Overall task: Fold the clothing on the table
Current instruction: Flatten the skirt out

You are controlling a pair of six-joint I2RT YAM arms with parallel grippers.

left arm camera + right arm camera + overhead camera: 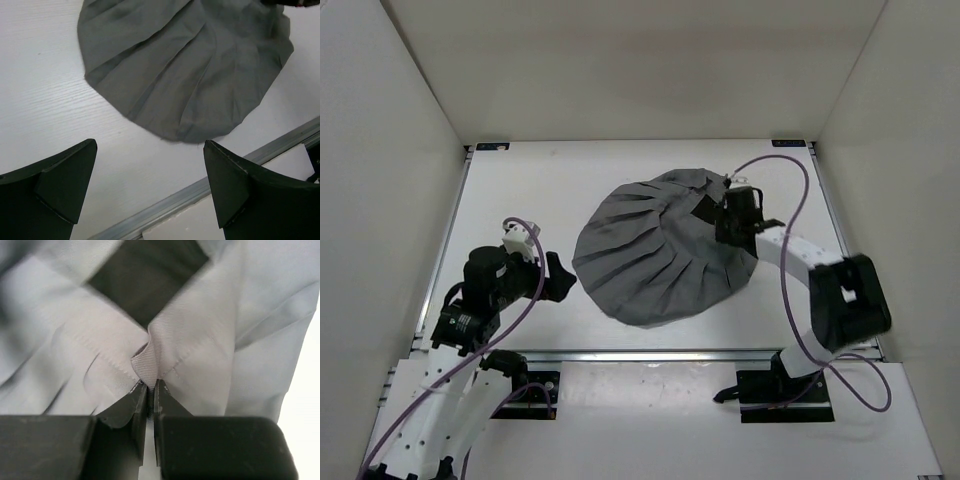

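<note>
The clothing is a dark grey pleated skirt spread in a fan on the white table. My right gripper is at its right side near the waistband, shut on a pinched fold of the fabric. In the right wrist view its gripper has the cloth bunched between the closed tips. My left gripper hovers left of the skirt's hem, open and holding nothing. In the left wrist view the left gripper is wide apart, with the skirt's curved hem just ahead.
A metal rail runs along the near table edge under the left gripper. White walls enclose the table on the left, right and back. A purple cable loops above the right arm.
</note>
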